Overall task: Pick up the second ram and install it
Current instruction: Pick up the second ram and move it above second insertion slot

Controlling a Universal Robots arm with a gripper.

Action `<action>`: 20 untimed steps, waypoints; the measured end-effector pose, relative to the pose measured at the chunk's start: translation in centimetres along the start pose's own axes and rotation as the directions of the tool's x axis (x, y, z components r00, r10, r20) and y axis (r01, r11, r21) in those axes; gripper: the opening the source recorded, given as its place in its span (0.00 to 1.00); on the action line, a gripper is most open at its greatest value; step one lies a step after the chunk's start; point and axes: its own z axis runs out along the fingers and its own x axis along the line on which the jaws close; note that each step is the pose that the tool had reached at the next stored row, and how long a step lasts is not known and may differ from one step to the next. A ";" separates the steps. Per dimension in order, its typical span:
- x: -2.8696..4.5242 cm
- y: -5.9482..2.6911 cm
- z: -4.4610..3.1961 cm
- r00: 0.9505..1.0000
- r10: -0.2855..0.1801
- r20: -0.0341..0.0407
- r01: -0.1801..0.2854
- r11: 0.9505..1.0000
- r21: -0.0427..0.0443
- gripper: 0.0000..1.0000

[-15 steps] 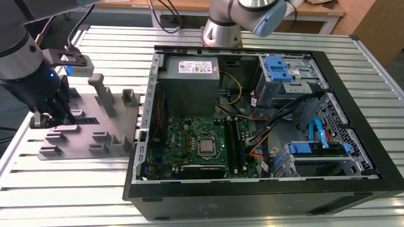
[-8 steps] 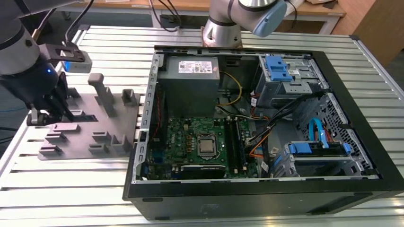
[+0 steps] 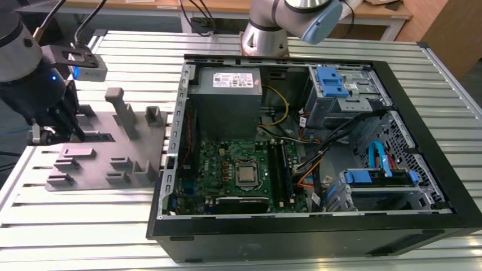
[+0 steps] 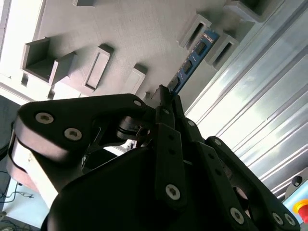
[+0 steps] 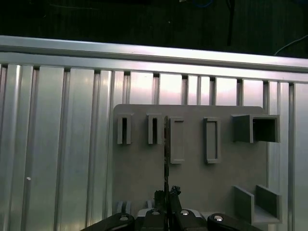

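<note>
Clamping second ram point(image 4: 195, 57) by near end, gripper point(image 4: 164, 96) closed thin on it.
Far end between two raised blocks point(image 4: 222, 48); bare fixture plate point(image 4: 134, 29) alongside.

**A robotics lab set up for computer assembly**

A robot arm point(image 3: 265, 39) is rising from the far side of a slatted aluminium table point(image 3: 75, 226). An opened desktop computer case point(image 3: 301, 243) is lying on its side there, with its green motherboard point(image 3: 226, 161) and loose cables showing. Beside it, a grey fixture plate point(image 3: 90, 164) with moulded part holders is sitting on the slats. Wooden workbenches point(image 3: 135, 7) are running along behind, with cables hanging from them. A red button point(image 4: 299, 208) is showing in the second wrist view.
</note>
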 end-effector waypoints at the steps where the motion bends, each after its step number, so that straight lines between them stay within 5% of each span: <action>1: -0.01 0.00 -0.13 1.000 0.000 0.000 0.000 1.000 0.000 0.14; 20: -0.21 0.09 -2.42 1.000 0.000 0.002 0.000 1.000 0.000 0.14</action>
